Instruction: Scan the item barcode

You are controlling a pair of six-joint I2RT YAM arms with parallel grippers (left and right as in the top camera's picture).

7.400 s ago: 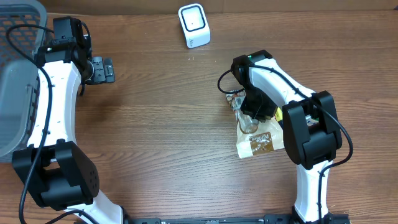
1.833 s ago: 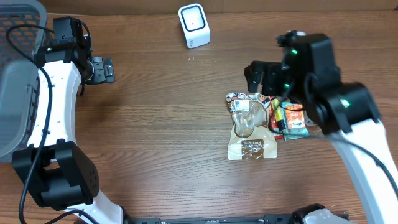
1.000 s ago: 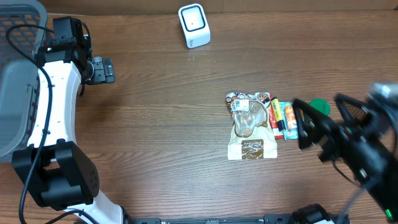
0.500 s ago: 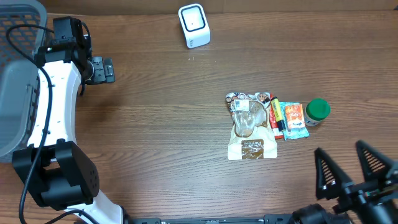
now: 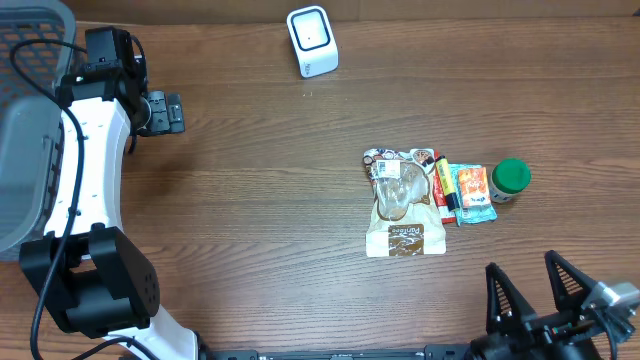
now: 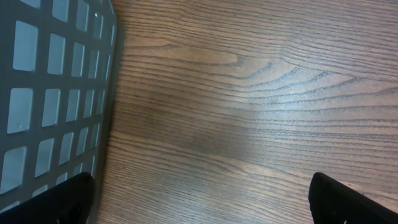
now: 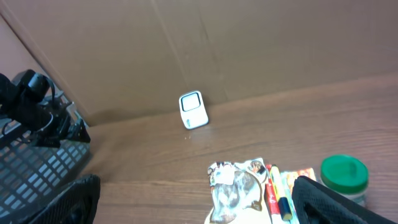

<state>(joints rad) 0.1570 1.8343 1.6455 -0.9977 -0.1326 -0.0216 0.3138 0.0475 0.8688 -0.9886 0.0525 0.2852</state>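
Observation:
The white barcode scanner [image 5: 312, 40] stands at the table's far edge, also in the right wrist view [image 7: 193, 110]. A brown snack bag [image 5: 404, 205] lies right of centre, with a yellow marker pack [image 5: 441, 181], an orange packet [image 5: 472, 190] and a green-lidded jar [image 5: 511, 178] beside it. My right gripper [image 5: 521, 266] hovers open near the front edge, well short of these items, looking over the bag [image 7: 238, 190] and jar [image 7: 344, 175]. My left gripper [image 5: 171, 112] stands open at the far left over bare wood, holding nothing.
A grey mesh basket [image 5: 30, 110] fills the far left corner; its wall [image 6: 56, 93] shows in the left wrist view beside the left finger. A cardboard wall [image 7: 249, 50] backs the table behind the scanner.
My right arm has drawn back from the items to the table's front edge, open and holding nothing. The snack bag sits slightly further left than at first. The left arm has not moved.

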